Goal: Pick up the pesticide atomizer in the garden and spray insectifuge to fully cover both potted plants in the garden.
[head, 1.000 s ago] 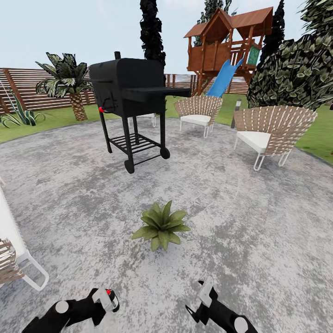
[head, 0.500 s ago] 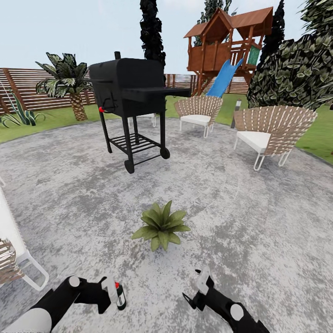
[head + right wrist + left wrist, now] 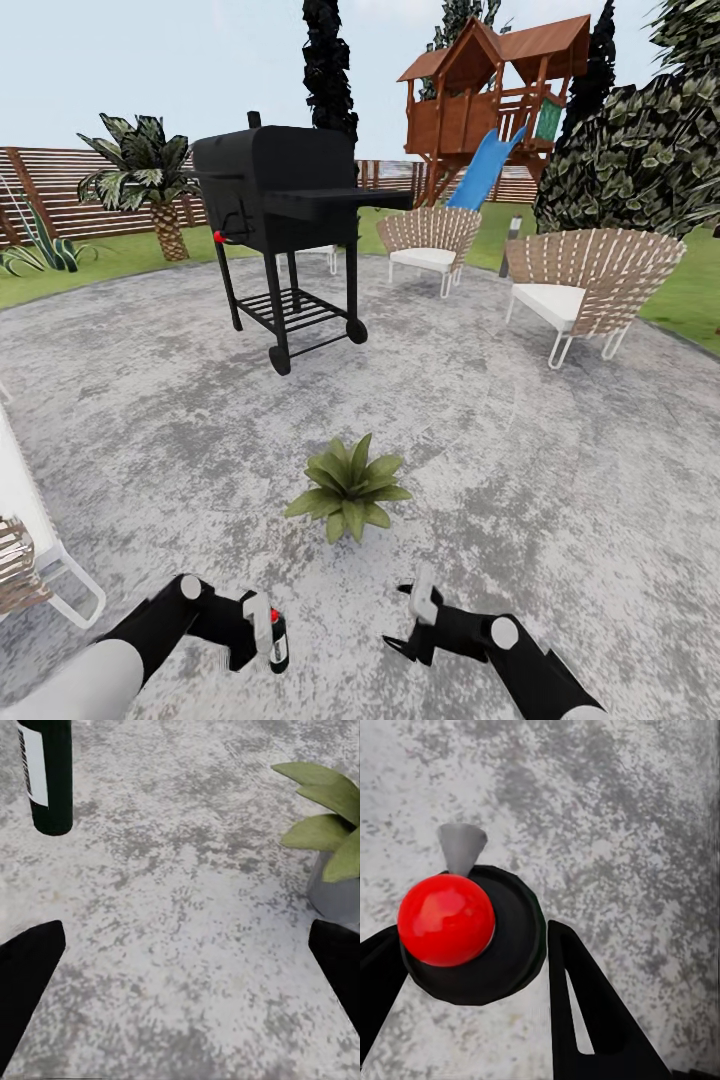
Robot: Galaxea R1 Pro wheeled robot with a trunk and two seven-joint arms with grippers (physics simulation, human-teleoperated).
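Head view: I count one potted plant [image 3: 349, 488] on the grey stone patio [image 3: 520, 470], dead ahead of me at twelve o'clock, a low rosette of pointed green leaves. Beyond it stand one black grill [image 3: 283, 220] at about eleven o'clock and two slatted chairs, the first chair [image 3: 428, 245] near twelve and the second chair [image 3: 584, 285] at about two. One wooden playhouse [image 3: 495, 95] with a blue slide [image 3: 484, 168] rises behind them, one palm [image 3: 145, 175] stands on the lawn [image 3: 105, 262] at ten o'clock, and a brown slatted fence [image 3: 60, 195] runs along the back.

My left gripper [image 3: 257, 632] has its two fingers closed on the pesticide atomizer [image 3: 276, 641], one slim dark bottle with a white label, held upright low at about seven o'clock, well short of the plant. In the left wrist view I look down on the atomizer's dark round top, its red cap [image 3: 446, 919] and grey nozzle [image 3: 460, 847], with my black fingers [image 3: 585, 1012] hugging either side.

My right gripper [image 3: 413, 624] sits at about five o'clock, spread wide and holding nothing. In the right wrist view its two black fingertips [image 3: 26, 967] stand far apart over bare stone, with the bottle's lower half and the plant's grey pot [image 3: 336, 896] beyond them.
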